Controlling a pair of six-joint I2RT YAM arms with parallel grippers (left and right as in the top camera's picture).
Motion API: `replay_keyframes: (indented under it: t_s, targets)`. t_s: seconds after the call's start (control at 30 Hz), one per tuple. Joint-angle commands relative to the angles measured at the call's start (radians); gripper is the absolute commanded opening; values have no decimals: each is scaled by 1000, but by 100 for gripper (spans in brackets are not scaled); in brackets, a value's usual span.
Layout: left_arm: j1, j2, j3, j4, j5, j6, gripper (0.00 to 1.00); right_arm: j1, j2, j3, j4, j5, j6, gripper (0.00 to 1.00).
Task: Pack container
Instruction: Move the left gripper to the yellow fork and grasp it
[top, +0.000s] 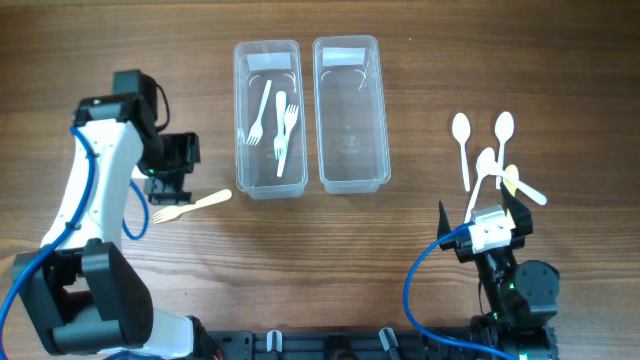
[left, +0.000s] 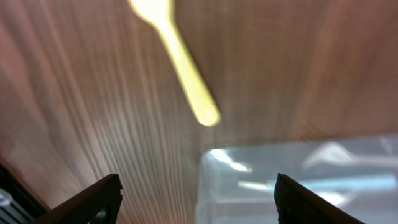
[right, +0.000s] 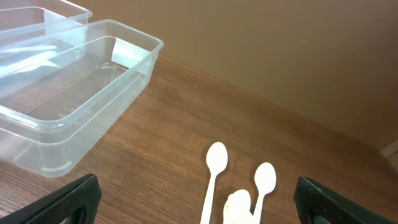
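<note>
Two clear plastic containers stand side by side at the back middle. The left container (top: 268, 120) holds three white forks (top: 284, 125). The right container (top: 350, 115) is empty, and it also shows in the right wrist view (right: 81, 93). A yellow fork (top: 192, 206) lies on the table left of the containers, and its handle shows in the left wrist view (left: 183, 65). My left gripper (top: 172, 168) is open and empty just above that fork. Several white spoons (top: 485, 160) lie at the right, also in the right wrist view (right: 214, 168). My right gripper (top: 490, 228) is open and empty near them.
The wooden table (top: 400, 260) also carries a yellow spoon among the white ones at the right. A corner of the left container (left: 298, 180) sits between my left fingers in the left wrist view. Blue cables run along both arms at the front edge.
</note>
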Motion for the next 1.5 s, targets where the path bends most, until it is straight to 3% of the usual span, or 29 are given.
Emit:
replay_keyframes:
  t_s: [0.0,0.13,0.33,0.63,0.8,0.97,1.47]
  targets:
    - [-38,-8,-52,-3,-69,-293,83,-3,-8,0,3,-12,-7,100]
    - [-77,-8,-90,5,-162,-397,86,-3,-8,0,3,-12,-8,100]
    - [-86,7,-127,62,-320,-396,83,-3,-8,0,3,-12,-7,100]
    - [-86,8,-299,303,-285,-380,78,-3,-8,0,3,-12,-8,100]
    - [-61,8,-325,288,-289,-350,70,-3,-8,0,3,-12,-7,100]
    - [-44,8,-326,302,-351,-222,79,-3,-8,0,3,-12,-8,100]
    - [-2,8,-395,446,-385,-226,70,-3,-8,0,3,-12,-8,100]
